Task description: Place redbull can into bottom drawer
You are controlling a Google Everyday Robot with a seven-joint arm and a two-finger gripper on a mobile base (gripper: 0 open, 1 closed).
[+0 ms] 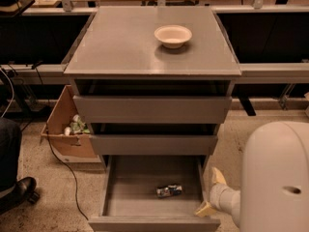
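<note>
The redbull can [169, 191] lies on its side on the floor of the open bottom drawer [145, 178], right of the middle. The drawer is pulled out from the grey cabinet [120, 47]. My gripper [211, 193] is at the drawer's right wall, to the right of the can and apart from it. Its two pale fingertips [218, 176] are spread apart and hold nothing. The white arm [275, 178] fills the lower right corner.
A white bowl [173, 35] stands on the cabinet top. The two upper drawers [152, 109] are slightly out. A cardboard box [70, 129] with rubbish sits on the floor to the left. A person's shoe [17, 192] and a cable lie at far left.
</note>
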